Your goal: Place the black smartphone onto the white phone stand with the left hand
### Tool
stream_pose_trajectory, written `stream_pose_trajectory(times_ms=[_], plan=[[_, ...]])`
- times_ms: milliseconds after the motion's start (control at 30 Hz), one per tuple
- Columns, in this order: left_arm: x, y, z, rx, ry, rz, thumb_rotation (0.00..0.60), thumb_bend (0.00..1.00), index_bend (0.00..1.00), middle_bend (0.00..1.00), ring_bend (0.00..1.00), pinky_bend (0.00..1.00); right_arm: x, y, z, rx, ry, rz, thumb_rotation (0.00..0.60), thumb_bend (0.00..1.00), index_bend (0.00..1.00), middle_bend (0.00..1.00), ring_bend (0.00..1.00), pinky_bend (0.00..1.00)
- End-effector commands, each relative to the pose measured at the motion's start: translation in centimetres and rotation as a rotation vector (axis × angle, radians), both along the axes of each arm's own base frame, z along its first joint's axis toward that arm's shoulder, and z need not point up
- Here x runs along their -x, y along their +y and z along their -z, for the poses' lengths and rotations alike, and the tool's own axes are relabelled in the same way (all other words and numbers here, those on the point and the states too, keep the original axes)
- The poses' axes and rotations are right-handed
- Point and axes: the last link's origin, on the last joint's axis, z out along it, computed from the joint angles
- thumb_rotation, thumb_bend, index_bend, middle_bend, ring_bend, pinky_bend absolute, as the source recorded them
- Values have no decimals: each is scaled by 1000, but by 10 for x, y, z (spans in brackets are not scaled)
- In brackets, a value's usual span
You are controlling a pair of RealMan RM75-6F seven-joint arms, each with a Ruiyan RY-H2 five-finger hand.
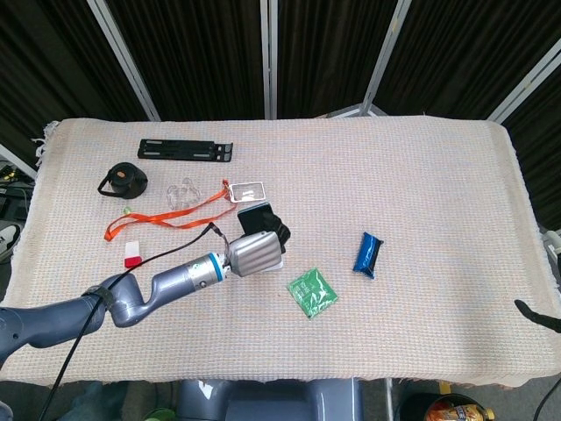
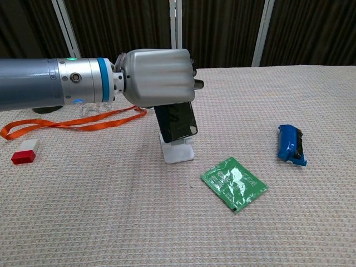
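Observation:
My left hand (image 2: pixel 158 77) grips the black smartphone (image 2: pixel 177 120) by its upper part. The phone stands nearly upright, and its lower edge is at the cradle of the white phone stand (image 2: pixel 178 152). In the head view the left hand (image 1: pixel 257 253) covers the stand, and only the top of the smartphone (image 1: pixel 260 216) shows above it. Whether the phone rests fully on the stand's lip I cannot tell. My right hand appears only as a dark tip (image 1: pixel 536 313) at the right edge of the head view, far from the phone.
A green packet (image 2: pixel 233 182) lies just right of the stand, a blue packet (image 2: pixel 291 144) further right. An orange lanyard (image 2: pixel 72 122), a red and white item (image 2: pixel 25 151), clear glasses (image 1: pixel 182 192), a black cap (image 1: pixel 123 180) and a black bracket (image 1: pixel 186 150) lie to the left and behind.

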Motion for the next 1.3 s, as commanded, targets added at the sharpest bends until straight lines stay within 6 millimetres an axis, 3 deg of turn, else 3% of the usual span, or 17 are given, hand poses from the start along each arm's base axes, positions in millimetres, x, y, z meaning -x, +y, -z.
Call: stream_pose_trajectory(times_ms=[33, 167, 333, 667, 800, 967, 1000, 1100, 1300], plan=[[-1, 0, 2, 0, 7, 7, 600, 0, 634, 416, 457, 442, 0, 0, 0, 0, -1, 1, 600, 0, 0, 0, 0, 0], [0, -1, 4, -6, 25, 25, 600, 0, 593, 374, 435, 416, 0, 0, -1, -1, -3, 0, 600, 0, 0, 0, 0, 0], [0, -2, 6, -20, 30, 24, 600, 0, 475, 283, 285, 348, 1, 0, -1, -4, -7, 1, 600, 0, 0, 0, 0, 0], [0, -3, -3, -59, 27, 12, 600, 0, 256, 22, 98, 222, 0, 1, 0, -6, -5, -1, 600, 0, 0, 0, 0, 0], [-5, -5, -18, -52, -89, -29, 600, 0, 229, 0, 81, 210, -1, 1, 0, -6, -6, -4, 600, 0, 0, 0, 0, 0], [-1, -13, -50, -36, -395, -185, 600, 0, 188, 0, 40, 147, -2, 3, -1, -9, -11, -12, 600, 0, 0, 0, 0, 0], [5, -15, -60, -36, -505, -259, 600, 0, 171, 0, 27, 125, -3, 3, 0, -11, -12, -16, 600, 0, 0, 0, 0, 0], [14, -19, -68, -44, -596, -333, 600, 0, 114, 0, 4, 69, -4, 4, 0, -13, -13, -21, 600, 0, 0, 0, 0, 0], [62, -39, -101, -107, -853, -619, 600, 0, 2, 0, 0, 0, -7, 8, -1, -17, -22, -43, 600, 0, 0, 0, 0, 0]])
